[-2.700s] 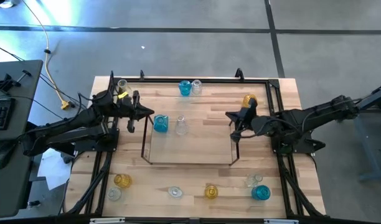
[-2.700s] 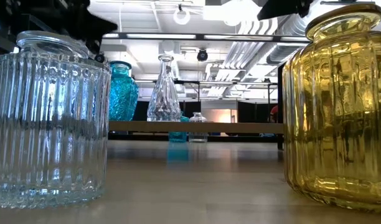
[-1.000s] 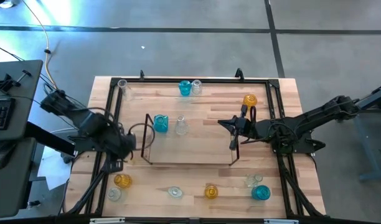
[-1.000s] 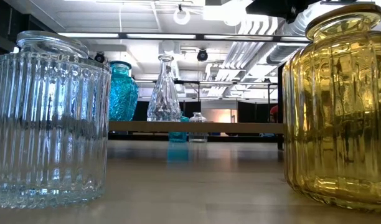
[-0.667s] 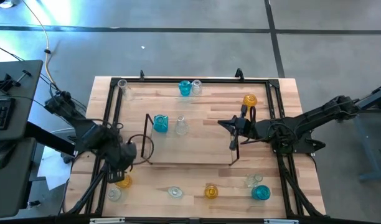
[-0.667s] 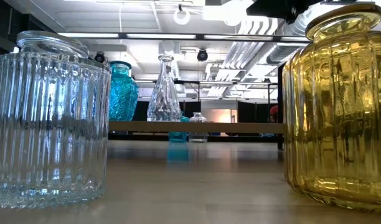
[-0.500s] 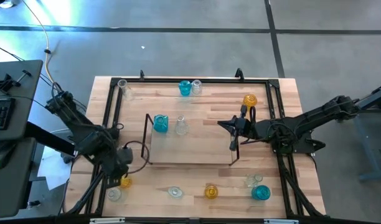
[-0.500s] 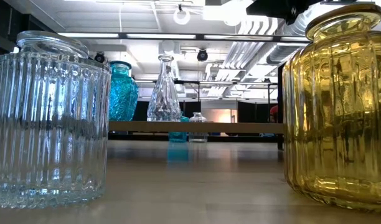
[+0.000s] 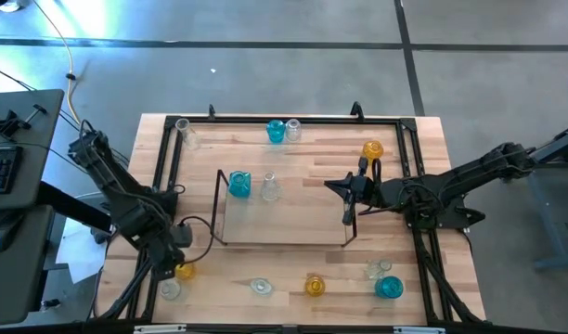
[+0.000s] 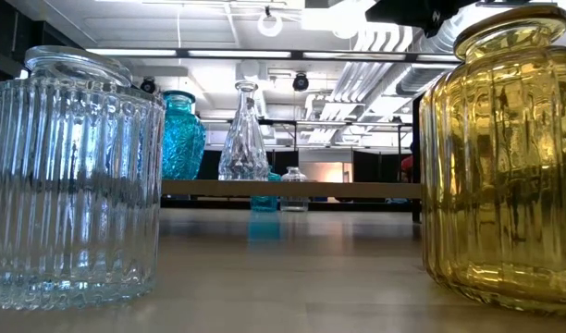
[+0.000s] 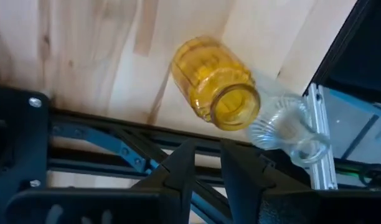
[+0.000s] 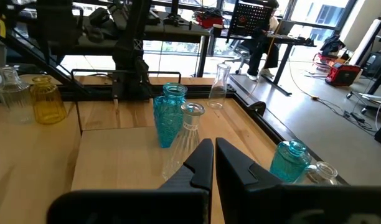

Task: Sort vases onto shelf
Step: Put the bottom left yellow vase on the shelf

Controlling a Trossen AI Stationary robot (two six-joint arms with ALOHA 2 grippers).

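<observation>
Two vases stand on the shelf [image 9: 282, 223]; the rest remain on the table [image 9: 303, 148].

Left gripper [image 9: 179, 263] is over the near left corner of the table, just above an amber vase [image 9: 184, 271] with a clear vase [image 9: 170, 289] touching or just beside it; in the left wrist view its fingers [image 11: 181, 168] stand a narrow gap apart, holding nothing, the amber vase [image 11: 214, 91] beyond them. Right gripper [image 9: 347, 197] is at the shelf's right end piece, fingers [image 12: 200, 163] closed together and empty. On the shelf: a blue vase [image 9: 239, 184] and a clear vase with a narrow neck [image 9: 270, 188], at its far left. Along the far edge: one clear, one blue with a clear one beside it, one amber at right. Near edge: a clear, an amber, then a clear and a blue pair.
</observation>
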